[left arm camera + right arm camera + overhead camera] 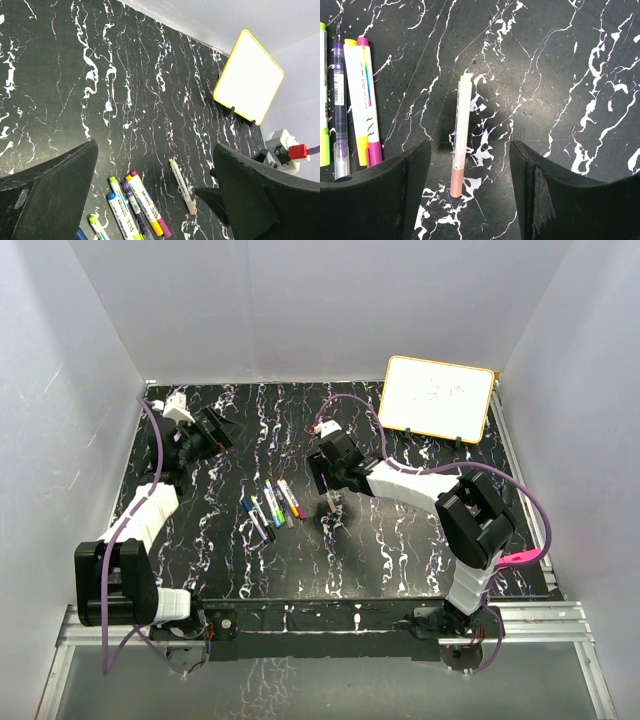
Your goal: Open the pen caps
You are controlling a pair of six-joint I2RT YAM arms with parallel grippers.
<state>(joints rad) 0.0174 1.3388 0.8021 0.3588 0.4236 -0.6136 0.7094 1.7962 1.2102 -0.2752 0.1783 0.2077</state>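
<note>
One pen [461, 120] with a white barrel, a pale pink cap [456, 182] and a yellow far end lies alone on the black marbled table. My right gripper [470, 165] hangs low over the capped end. Its jaws are open, one on each side of the pen, with a gap on both sides. From above, this pen [335, 502] lies just under the right gripper [331, 498]. Several more pens [270, 505] with mixed-colour caps lie side by side to its left. My left gripper [155, 147] is wide open and holds nothing, raised at the far left [222, 428], looking down on the pen group [135, 210].
A yellow-framed whiteboard [438, 398] stands on small feet at the back right of the table. White walls close in the table's left, back and right sides. A pink object lies beside the right arm's cable.
</note>
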